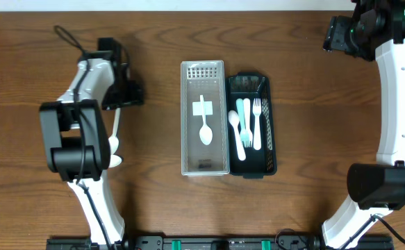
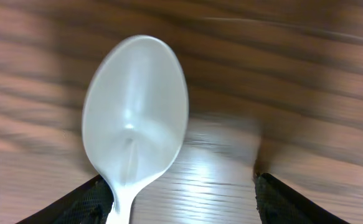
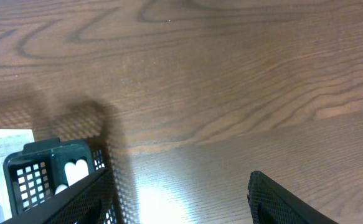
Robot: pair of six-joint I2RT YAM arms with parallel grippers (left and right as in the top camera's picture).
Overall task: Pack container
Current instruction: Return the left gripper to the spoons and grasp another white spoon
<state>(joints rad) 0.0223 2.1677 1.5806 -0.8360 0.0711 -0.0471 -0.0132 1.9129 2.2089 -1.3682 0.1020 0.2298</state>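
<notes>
Close in my left wrist view, the left gripper (image 2: 181,193) is open at the handle of a white spoon (image 2: 134,115) on the wood table (image 1: 153,208). I judge it best carried level toward the clear container (image 1: 204,118); right gripper (image 3: 178,193) hangs spread, idle.

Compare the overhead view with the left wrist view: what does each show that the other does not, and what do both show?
Only the overhead view shows the clear tray holding one white spoon, the black basket beside it with white and pale green cutlery, and both arms.

Only the left wrist view shows the bowl of a spoon close up, its handle beside the left pincer's finger.

Both show that spoon at the left pincer and the wooden table.
</notes>
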